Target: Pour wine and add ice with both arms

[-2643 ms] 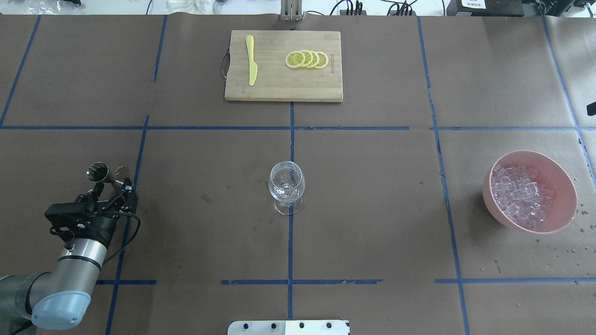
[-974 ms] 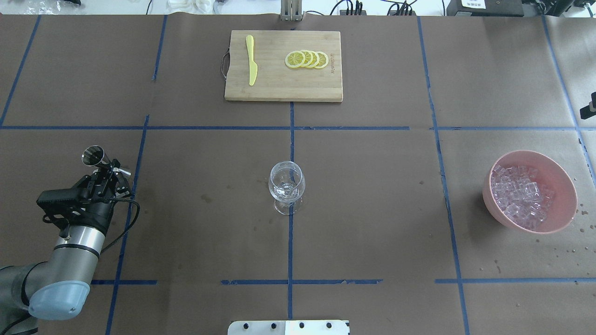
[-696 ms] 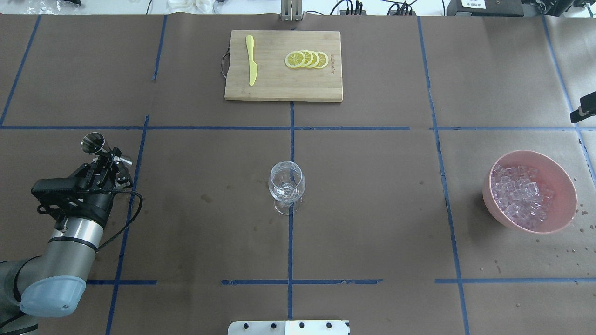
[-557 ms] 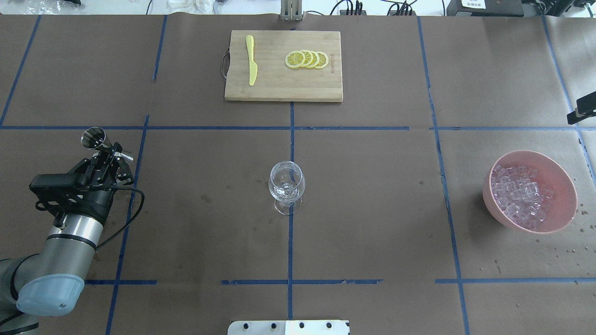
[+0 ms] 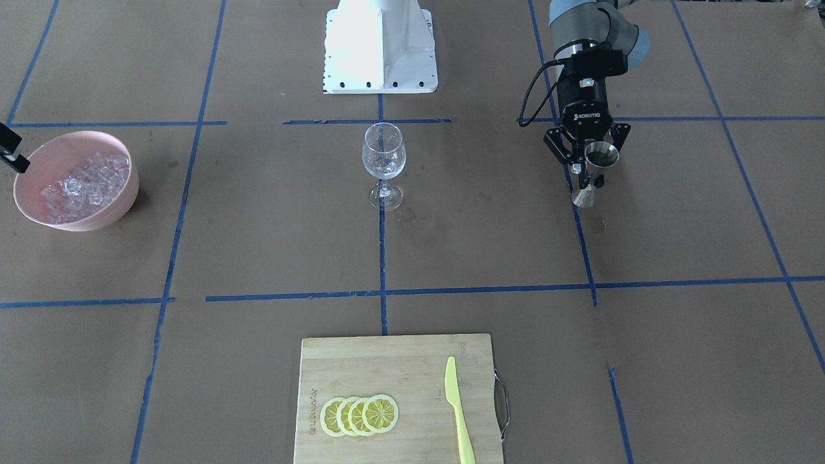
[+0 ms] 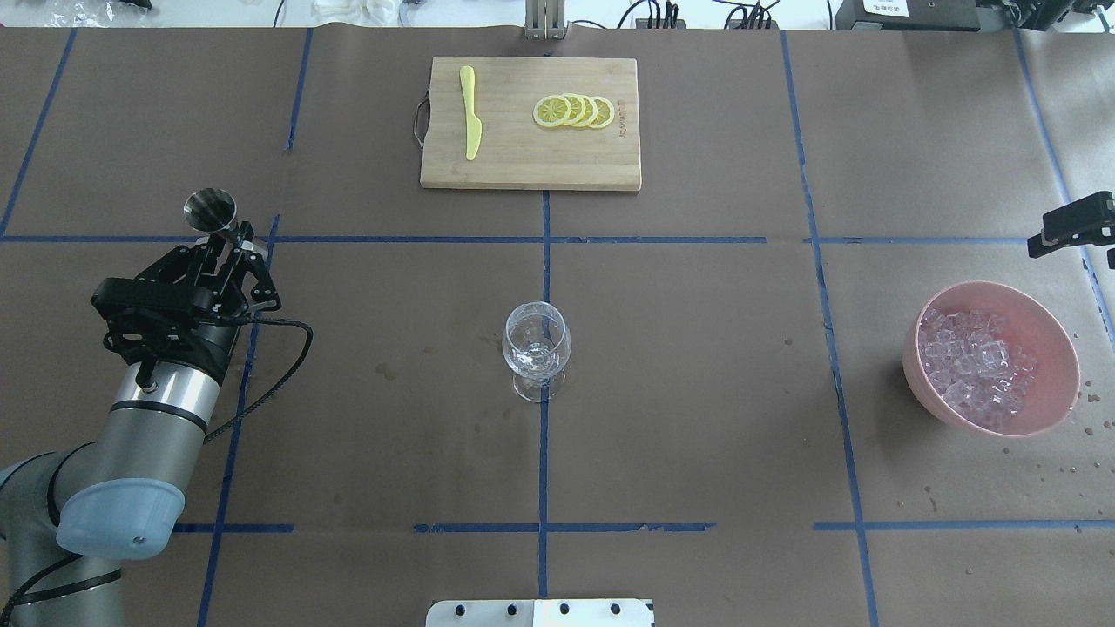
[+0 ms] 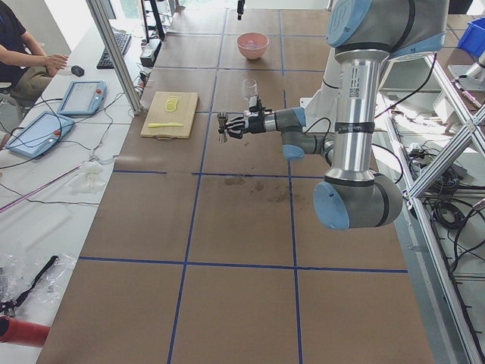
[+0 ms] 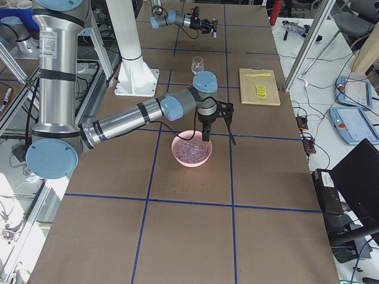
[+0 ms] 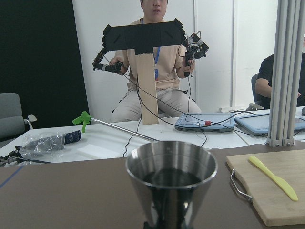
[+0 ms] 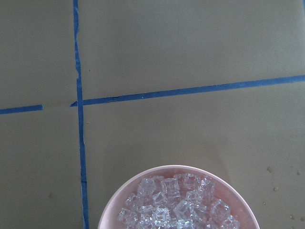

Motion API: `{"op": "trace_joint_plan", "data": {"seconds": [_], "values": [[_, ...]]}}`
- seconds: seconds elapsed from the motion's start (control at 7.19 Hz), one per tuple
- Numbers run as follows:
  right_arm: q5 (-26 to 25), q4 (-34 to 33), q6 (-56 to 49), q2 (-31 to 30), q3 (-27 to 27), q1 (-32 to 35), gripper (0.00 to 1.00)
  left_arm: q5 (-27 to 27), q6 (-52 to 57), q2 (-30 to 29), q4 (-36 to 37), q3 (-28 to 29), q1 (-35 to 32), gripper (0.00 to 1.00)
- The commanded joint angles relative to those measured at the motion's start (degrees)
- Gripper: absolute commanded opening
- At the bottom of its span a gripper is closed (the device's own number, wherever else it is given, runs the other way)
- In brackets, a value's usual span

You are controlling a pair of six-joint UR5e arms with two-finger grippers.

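Observation:
My left gripper (image 6: 230, 246) is shut on the waist of a steel jigger (image 6: 209, 210), held upright above the table's left side. In the left wrist view the jigger (image 9: 170, 175) fills the foreground with a dark inside. The wine glass (image 6: 537, 345) stands at the table's middle, well to the right of the jigger. I cannot make out any wine in it. Ice (image 6: 976, 366) fills a pink bowl (image 6: 1050, 324) at the right. My right gripper (image 8: 205, 135) hangs over the bowl's far rim. Only a black part (image 6: 1073, 228) of it shows overhead, so I cannot tell its state.
A wooden cutting board (image 6: 530, 165) lies at the far middle with lemon slices (image 6: 573, 111) and a yellow knife (image 6: 470, 113). The white base block (image 5: 380, 45) sits at the robot's side. Operators sit beyond the far edge (image 9: 155, 62).
My left arm has carried the jigger away from the robot and slightly right. The right arm's black part has come further into the overhead view at the right edge.

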Motion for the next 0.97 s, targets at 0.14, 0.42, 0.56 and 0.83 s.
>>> {"op": "trace_joint_plan", "data": {"seconds": [0.14,0.42,0.56,0.83], "values": [[-3.7,8.6,3.0,-6.5,0.3,-4.4,1.0,-4.4,6.2,-3.4,0.0,-4.0,0.1,0.0],[-3.9,9.7,2.9,-7.7,0.3,-5.1,1.0,-7.1,9.0,-6.9,0.7,-3.9,1.1,0.0],[-3.9,9.7,2.9,-7.7,0.3,-5.2,1.0,-7.1,10.8,-9.0,1.1,-3.6,3.1,0.0],[-3.9,9.7,2.9,-7.6,0.3,-5.2,1.0,-7.0,11.1,-13.5,9.6,-3.4,5.4,0.0]]}}
